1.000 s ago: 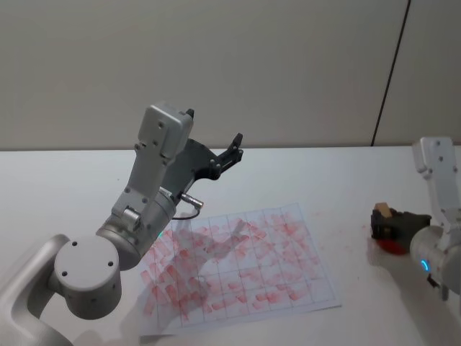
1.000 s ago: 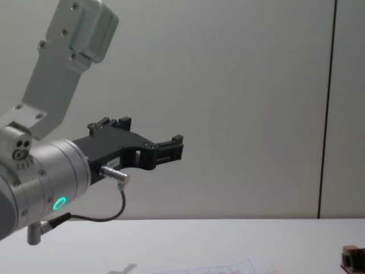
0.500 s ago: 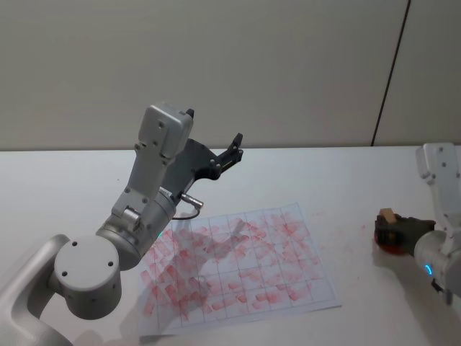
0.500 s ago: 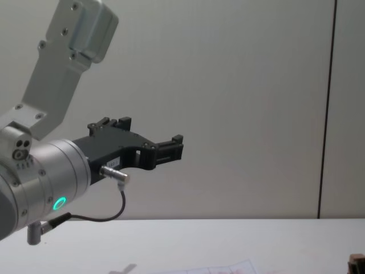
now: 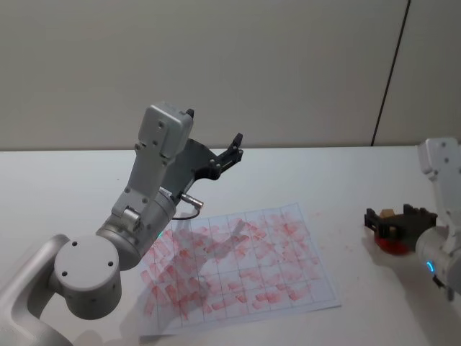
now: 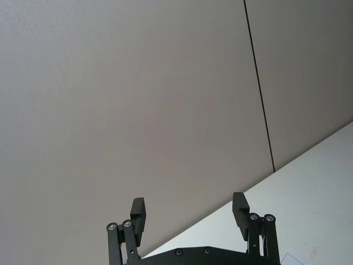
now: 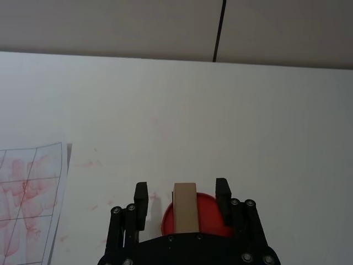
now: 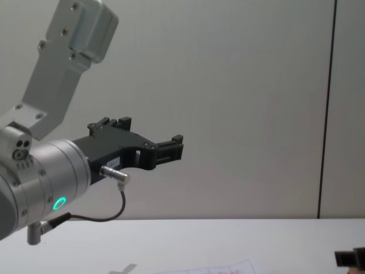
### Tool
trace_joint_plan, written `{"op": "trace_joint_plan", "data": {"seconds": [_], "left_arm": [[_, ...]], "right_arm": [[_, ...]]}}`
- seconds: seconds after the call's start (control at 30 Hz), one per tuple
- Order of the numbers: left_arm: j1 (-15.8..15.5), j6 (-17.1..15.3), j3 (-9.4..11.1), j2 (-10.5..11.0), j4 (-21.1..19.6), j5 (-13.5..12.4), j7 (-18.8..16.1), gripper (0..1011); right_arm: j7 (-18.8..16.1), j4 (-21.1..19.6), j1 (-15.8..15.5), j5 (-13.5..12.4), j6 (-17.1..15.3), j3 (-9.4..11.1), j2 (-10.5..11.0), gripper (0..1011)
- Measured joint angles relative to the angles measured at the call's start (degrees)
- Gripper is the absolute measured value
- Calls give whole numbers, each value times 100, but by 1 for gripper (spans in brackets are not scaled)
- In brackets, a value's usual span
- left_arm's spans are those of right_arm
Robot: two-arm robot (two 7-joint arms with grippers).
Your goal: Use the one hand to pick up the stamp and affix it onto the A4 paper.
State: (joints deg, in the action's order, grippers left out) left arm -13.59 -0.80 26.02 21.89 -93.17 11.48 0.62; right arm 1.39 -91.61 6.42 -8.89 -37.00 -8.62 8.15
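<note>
The stamp (image 7: 185,208), a small brown wooden block, stands upright on a round red ink pad (image 7: 207,216) at the table's right side. My right gripper (image 7: 182,199) is open around it, one black finger on each side with a gap to the wood. From the head camera the stamp (image 5: 387,213) peeks out between the spread fingers of the right gripper (image 5: 397,216). The A4 paper (image 5: 245,267), white with a grid and many pink-red marks, lies flat in the middle of the table. My left gripper (image 5: 234,148) hangs open high above the paper's far edge.
The white table (image 5: 338,173) runs to a beige wall with a dark vertical seam (image 5: 389,72). My left arm's grey body (image 5: 137,209) rises over the paper's left part. Faint red smudges dot the table between paper and ink pad (image 5: 391,245).
My right gripper was shut on the stamp; it shifted slightly right and lower, then opened, leaving the stamp standing on the red pad. The left arm has not moved.
</note>
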Motion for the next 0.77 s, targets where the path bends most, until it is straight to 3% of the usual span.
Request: {"op": "trace_joint_plan", "data": {"seconds": [0.2, 0.37, 0.77], "left_arm": [[0, 0, 0, 0, 0, 0, 0, 1001], [0, 0, 0, 0, 0, 0, 0, 1001], [0, 0, 0, 0, 0, 0, 0, 1001]], "right_arm": [[-7, -231, -79, 116, 230, 0, 29, 889], [-14, -400, -149, 201, 445, 13, 65, 997], [-47, -871, -360, 419, 1170, 82, 216, 1001]]}}
